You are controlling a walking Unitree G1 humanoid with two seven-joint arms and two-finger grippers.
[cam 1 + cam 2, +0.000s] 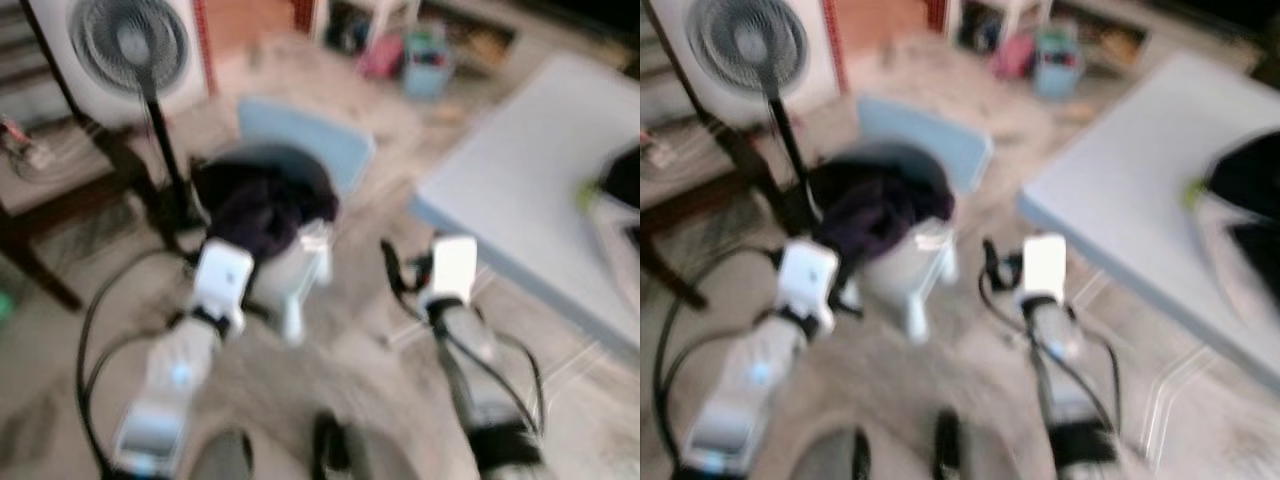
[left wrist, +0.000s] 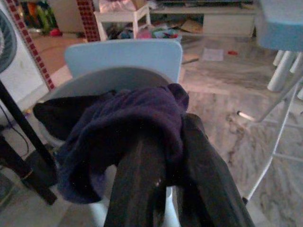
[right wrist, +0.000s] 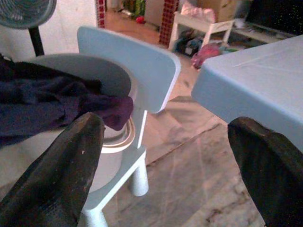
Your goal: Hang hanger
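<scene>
Two head views are badly blurred, so edges smear and small things there cannot be made out; the wrist views are sharper. Both arms are cut off at the bottom of the head views, with black cables [image 1: 90, 320] looping beside them.

The left end effector [image 2: 173, 137] reaches into a heap of dark purple cloth [image 2: 128, 118]. Its two black fingers [image 2: 142, 179] are drawn close together and their tips are buried under the folds, pinching the fabric. The right end effector [image 3: 165, 123] hangs just beside the chair, its fingers [image 3: 61, 175] spread wide with nothing between them.

The cloth fills a round pale tub [image 3: 113, 142] with smooth walls and a curved rim, and one soft, crumpled fold spills over its edge. Whether a hanger lies among the garments cannot be told, since the fabric covers whatever is inside the tub.

The tub sits on a small light blue chair [image 3: 137, 61] with a flat, rounded backrest and stubby white legs. To the robot's right stands a pale blue worktop [image 3: 255, 80], smooth with a thick rounded edge. Dark shapes on its far side are too blurred to identify.

A standing fan [image 1: 130, 40] on a thin black pole rises to the left. The floor [image 3: 189, 179] is veined grey-brown stone.
</scene>
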